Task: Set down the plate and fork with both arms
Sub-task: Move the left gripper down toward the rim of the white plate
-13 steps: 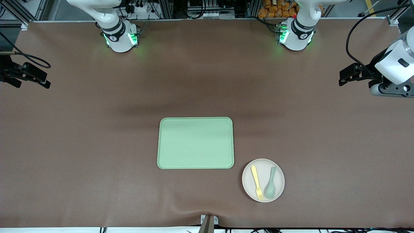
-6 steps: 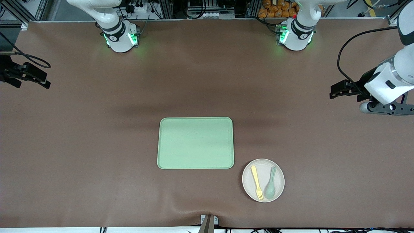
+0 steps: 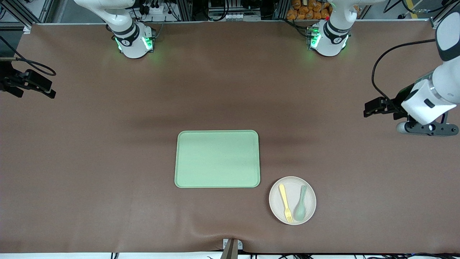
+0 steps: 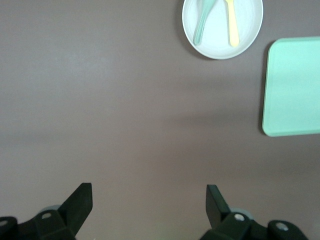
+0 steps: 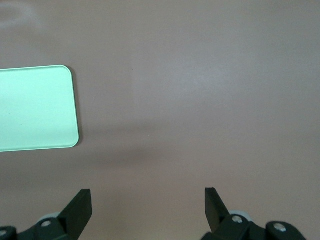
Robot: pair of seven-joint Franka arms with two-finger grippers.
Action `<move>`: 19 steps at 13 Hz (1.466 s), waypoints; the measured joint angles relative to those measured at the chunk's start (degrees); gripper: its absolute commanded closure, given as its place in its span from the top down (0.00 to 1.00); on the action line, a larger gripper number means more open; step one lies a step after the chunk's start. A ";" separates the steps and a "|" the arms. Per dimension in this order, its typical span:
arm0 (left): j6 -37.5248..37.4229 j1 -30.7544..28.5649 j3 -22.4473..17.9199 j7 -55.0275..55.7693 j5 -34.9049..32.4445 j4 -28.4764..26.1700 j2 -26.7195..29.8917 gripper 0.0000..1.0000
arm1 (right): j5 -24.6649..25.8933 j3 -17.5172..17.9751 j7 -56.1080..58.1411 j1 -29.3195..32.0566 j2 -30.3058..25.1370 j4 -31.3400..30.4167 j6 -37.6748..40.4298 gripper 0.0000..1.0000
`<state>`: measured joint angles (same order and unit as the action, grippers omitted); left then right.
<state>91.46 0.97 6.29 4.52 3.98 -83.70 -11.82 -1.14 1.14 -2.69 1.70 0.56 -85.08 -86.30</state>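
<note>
The off-white plate (image 3: 276,197) lies near the front camera's edge of the table, beside the green tray's corner, toward the left arm's end. On it rest the pale-yellow fork (image 3: 285,203) and a grey-green spoon (image 3: 300,208), side by side. My left gripper (image 3: 370,108) hangs open and empty over bare table at the left arm's end, well away from the plate. Its wrist view shows the plate (image 4: 220,46), the fork (image 4: 231,22) and the open left gripper (image 4: 149,192). My right gripper (image 3: 50,91) waits open over the right arm's end; in its wrist view the right gripper (image 5: 148,195) is empty.
A rectangular light-green tray (image 3: 217,158) lies mid-table with nothing on it; it also shows as the tray (image 4: 295,92) and the tray (image 5: 35,107) in the wrist views. A small mount (image 3: 231,246) sits at the table's front edge. Both bases glow green.
The left arm has swung its gripper lower in the front view and a little toward the table's middle. The right arm, plate, fork and tray have not moved.
</note>
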 measured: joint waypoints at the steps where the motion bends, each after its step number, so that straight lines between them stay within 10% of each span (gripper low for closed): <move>1: 1.56 0.07 0.02 0.74 0.75 -0.11 -1.18 1.00 | 0.00 0.00 0.00 0.00 0.00 0.00 0.00 1.00; 19: 37.09 2.11 0.14 16.59 1.92 2.86 -27.71 1.00 | 0.00 -0.03 0.00 0.01 0.00 -0.02 0.03 1.00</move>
<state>128.55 3.08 6.44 21.11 5.89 -80.83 -39.54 -1.15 1.11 -2.69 1.71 0.56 -85.10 -86.27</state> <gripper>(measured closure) 0.000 0.000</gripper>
